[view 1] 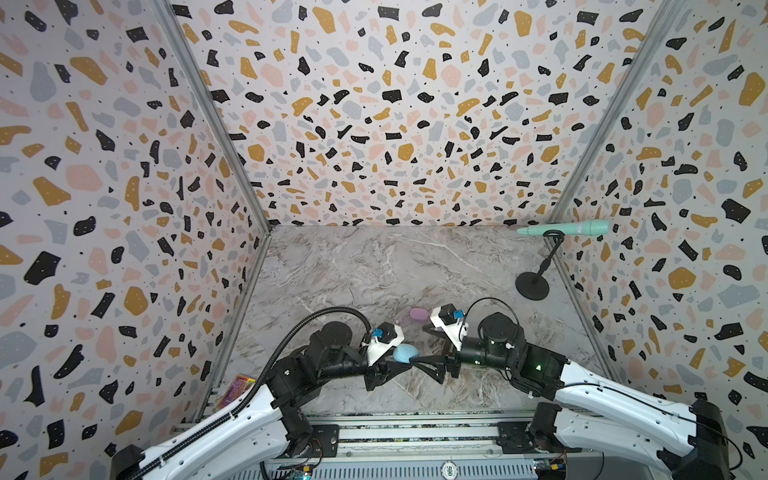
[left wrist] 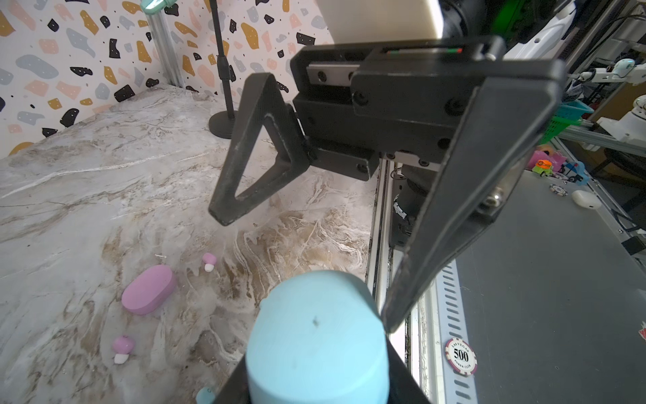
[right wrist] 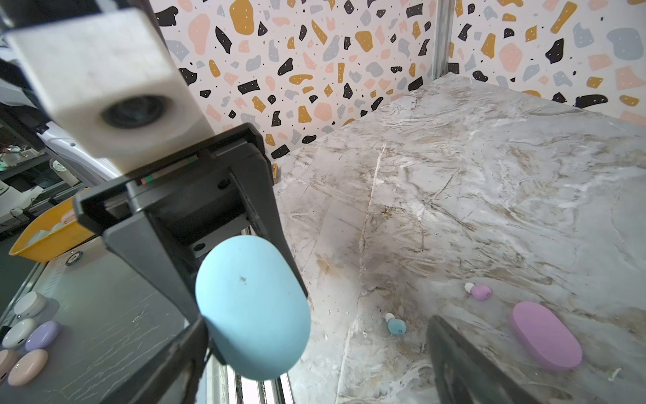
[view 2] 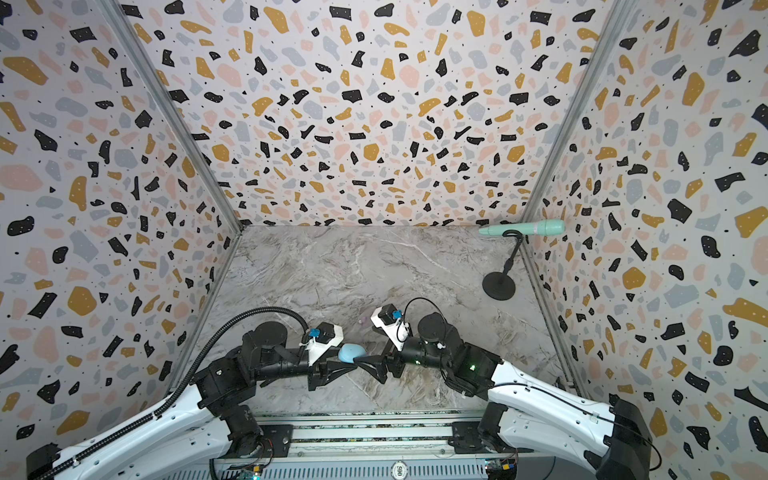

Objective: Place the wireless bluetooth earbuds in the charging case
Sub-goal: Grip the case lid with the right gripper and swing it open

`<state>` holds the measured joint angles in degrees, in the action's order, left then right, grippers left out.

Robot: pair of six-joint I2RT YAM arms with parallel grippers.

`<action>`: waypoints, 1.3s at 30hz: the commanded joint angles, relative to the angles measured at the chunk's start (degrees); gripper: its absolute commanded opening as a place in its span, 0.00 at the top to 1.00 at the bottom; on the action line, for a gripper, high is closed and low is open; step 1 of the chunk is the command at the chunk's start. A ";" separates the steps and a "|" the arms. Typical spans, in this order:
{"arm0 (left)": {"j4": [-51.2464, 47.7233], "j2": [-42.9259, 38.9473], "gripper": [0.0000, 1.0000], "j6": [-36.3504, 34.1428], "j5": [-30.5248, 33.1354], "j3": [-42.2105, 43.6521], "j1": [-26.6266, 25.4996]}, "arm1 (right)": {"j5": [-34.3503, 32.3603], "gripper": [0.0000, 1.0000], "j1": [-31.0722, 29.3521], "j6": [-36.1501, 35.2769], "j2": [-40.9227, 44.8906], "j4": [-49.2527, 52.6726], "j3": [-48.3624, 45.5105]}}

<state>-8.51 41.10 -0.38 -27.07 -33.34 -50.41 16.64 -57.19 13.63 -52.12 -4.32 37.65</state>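
Note:
My left gripper (view 1: 394, 365) is shut on a closed light blue pill-shaped charging case (view 1: 406, 353), held above the marble table near the front middle. My right gripper (view 1: 424, 348) faces it with jaws wide open; in the left wrist view one of its fingertips (left wrist: 393, 320) sits right beside the blue case (left wrist: 318, 335). A pink case (left wrist: 148, 289) lies closed on the table with two pink earbuds (left wrist: 209, 261) (left wrist: 122, 348) near it. In the right wrist view a blue earbud (right wrist: 396, 325) lies on the table below the grippers, beside a pink earbud (right wrist: 480, 291).
A mint microphone (view 1: 565, 227) on a black stand (view 1: 532, 284) occupies the back right corner. Patterned walls close in three sides. A metal rail (view 1: 415, 432) with a poker chip (view 1: 449, 469) runs along the front. A colourful packet (view 1: 239, 386) lies at the front left corner.

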 commanded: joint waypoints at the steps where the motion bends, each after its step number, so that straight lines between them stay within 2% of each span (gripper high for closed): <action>1: 3.92 -0.83 1.00 -0.23 -4.48 0.38 -0.56 | -5.57 0.03 1.58 0.58 0.35 0.80 1.86; 22: 3.99 -0.67 1.00 -0.10 -4.31 0.47 -0.55 | -3.85 0.04 2.52 1.02 -0.46 0.70 2.46; 32: 3.99 0.47 1.00 -0.06 -5.19 0.47 -0.54 | 0.94 0.16 2.52 0.48 -1.83 -1.20 3.48; 39: 4.16 0.48 1.00 0.03 -5.19 0.56 -0.51 | 3.71 0.32 2.54 -0.29 -3.49 -1.26 4.71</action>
<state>-7.22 41.74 -0.40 -31.03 -32.71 -50.78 18.41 -54.81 13.98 -55.59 -4.40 39.75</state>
